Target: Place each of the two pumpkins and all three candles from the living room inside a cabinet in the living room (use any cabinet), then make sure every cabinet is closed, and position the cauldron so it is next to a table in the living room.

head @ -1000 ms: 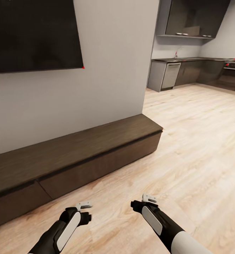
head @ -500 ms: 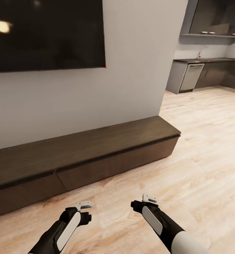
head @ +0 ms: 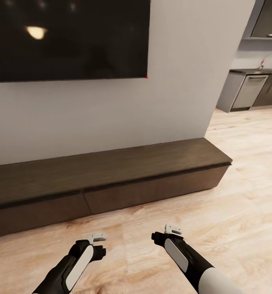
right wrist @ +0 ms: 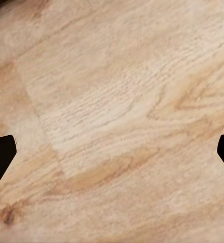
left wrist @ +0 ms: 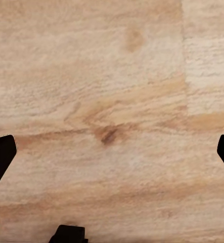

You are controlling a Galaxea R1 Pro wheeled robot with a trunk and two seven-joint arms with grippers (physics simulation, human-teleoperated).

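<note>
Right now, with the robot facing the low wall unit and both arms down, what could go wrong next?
1. The cabinet sits just ahead of both arms; rolling forward could drive the left claw or right claw into its drawer fronts.
2. Those fronts look handle-less and shut, so pulling one open may slip.
3. Both claws are open and empty over bare wood floor, so the items still need finding.
</note>
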